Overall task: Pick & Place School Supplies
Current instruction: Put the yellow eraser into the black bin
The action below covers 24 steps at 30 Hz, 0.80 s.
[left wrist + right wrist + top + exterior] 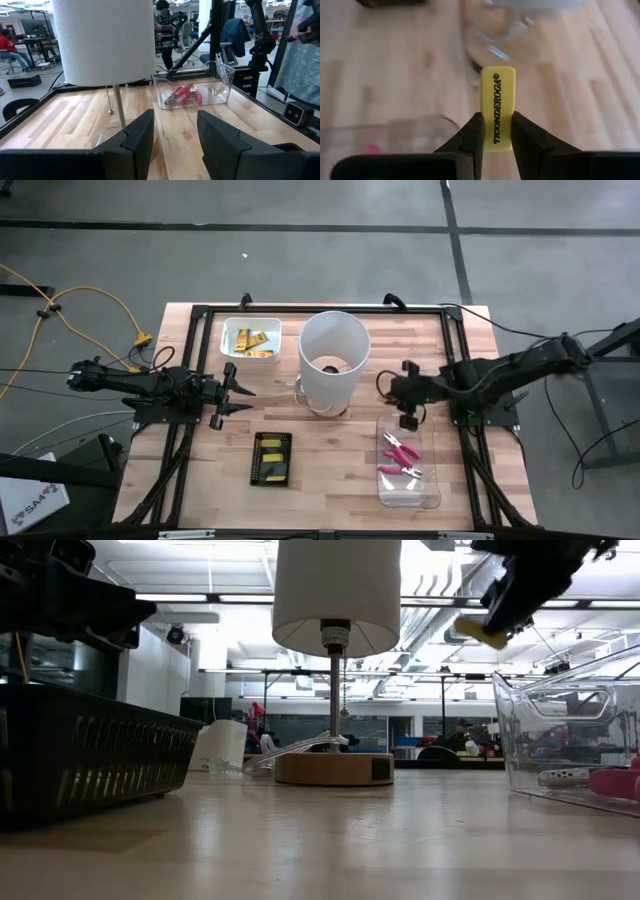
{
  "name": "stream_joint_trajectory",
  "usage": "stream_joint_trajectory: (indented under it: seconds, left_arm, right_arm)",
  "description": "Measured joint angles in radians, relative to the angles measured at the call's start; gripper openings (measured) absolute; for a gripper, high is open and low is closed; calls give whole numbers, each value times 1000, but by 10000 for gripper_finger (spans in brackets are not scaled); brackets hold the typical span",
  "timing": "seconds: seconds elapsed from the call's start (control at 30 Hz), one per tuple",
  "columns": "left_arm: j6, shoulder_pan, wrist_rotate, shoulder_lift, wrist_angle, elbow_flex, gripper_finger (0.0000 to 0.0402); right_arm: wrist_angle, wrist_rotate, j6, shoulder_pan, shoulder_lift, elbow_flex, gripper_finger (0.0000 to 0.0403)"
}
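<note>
Gripping a small yellow oblong piece point(497, 109) printed "TICONDEROGA" in black, the right gripper point(496, 131) hangs above the wooden bench point(330, 470), just past the clear plastic bin point(434, 480) near the bench's right edge. Two pink-handled metal pliers point(401, 457) lie inside that bin. Left gripper point(226, 390), fingers spread and empty, waits near the left edge beside the white-shaded lamp point(332, 358).
</note>
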Motion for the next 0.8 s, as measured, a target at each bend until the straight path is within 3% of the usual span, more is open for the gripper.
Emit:
stream_joint_trajectory:
  seconds: [0.33,0.8]
  left_arm:
    - [0,0,0,0,0,0,144]
    - [0,0,0,0,0,0,144]
  right_arm:
    - [272,-57,33,148,191,33,71]
    - [290,-45,-112,223,558,396,71]
